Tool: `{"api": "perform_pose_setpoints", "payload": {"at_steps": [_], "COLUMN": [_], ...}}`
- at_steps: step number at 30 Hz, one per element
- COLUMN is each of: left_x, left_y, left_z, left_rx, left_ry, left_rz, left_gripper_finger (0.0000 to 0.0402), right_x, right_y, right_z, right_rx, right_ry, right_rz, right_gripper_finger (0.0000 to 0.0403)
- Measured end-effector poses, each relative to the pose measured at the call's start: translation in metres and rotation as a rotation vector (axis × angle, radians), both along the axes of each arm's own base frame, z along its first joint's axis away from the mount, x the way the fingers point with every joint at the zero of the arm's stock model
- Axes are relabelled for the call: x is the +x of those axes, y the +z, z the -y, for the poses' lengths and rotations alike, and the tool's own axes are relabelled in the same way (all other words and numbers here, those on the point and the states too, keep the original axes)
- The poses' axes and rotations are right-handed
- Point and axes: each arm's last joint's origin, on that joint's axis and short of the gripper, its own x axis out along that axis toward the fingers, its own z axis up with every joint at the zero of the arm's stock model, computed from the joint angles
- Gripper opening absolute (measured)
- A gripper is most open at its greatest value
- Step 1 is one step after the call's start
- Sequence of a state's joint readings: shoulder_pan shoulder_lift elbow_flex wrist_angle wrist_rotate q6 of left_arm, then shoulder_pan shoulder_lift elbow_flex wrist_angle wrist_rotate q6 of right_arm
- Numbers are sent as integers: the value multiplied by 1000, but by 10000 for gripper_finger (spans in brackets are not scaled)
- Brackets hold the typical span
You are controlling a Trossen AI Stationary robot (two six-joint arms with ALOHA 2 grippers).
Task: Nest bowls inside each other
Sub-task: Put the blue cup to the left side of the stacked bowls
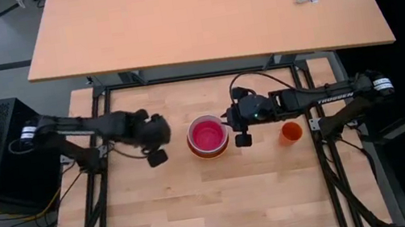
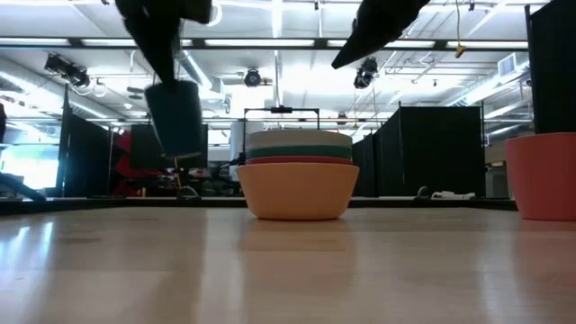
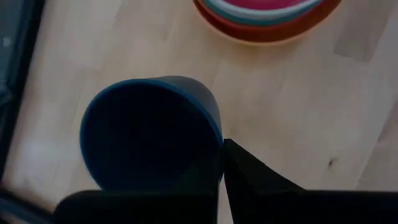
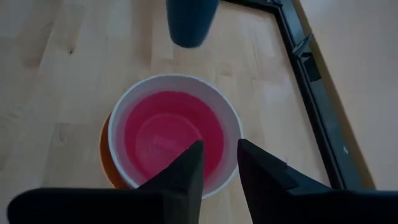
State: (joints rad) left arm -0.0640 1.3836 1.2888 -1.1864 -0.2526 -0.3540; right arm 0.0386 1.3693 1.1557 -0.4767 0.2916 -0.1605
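Note:
The bowls stand nested in one stack (image 1: 208, 137) at mid-table: orange outermost (image 2: 297, 191), then red, teal green and white (image 4: 127, 112), with the magenta-pink bowl (image 4: 168, 134) innermost. My left gripper (image 1: 157, 147) hangs left of the stack, shut on a small dark blue cup (image 3: 149, 134) held above the table (image 2: 177, 117). My right gripper (image 4: 221, 155) hovers over the stack's right rim with a narrow gap between its fingers and touches nothing; the low view shows it well above the bowls (image 2: 378, 27). My left gripper pinches the dark blue cup's wall at the rim (image 3: 216, 134), one finger inside the cup and one outside (image 3: 249, 174). The fingers come from above, slanting down. The cup hangs lifted clear of the table, mouth up and slightly tilted.
A small orange cup (image 1: 291, 132) stands on the table right of the stack, under the right arm. Bare wood lies in front of the stack. The dark frame rails (image 1: 319, 152) run along the table's sides. A second, larger tabletop (image 1: 203, 15) lies beyond the far edge.

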Motion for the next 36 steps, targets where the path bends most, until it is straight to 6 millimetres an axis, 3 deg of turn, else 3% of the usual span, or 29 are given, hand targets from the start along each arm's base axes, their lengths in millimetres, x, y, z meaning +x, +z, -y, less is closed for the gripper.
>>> {"api": "perform_pose_setpoints", "payload": {"at_steps": [16,29,36], "left_x": [51,58,58], "left_y": [-51,-54,-54], "left_z": [-9,-8,-8], "left_rx": [-136,-157,-162], "left_ry": [-110,-124,-114], "left_rz": [-97,-58,-57], "left_gripper_finger": [0,2,24], "right_x": [-1,-1,-1], "right_y": [-1,-1,-1], "right_z": [-1,-1,-1], "right_rx": [-1,-1,0], "right_ry": [6,6,5], "right_rz": [-14,-10,-10], "right_gripper_finger": [70,73,81]}}
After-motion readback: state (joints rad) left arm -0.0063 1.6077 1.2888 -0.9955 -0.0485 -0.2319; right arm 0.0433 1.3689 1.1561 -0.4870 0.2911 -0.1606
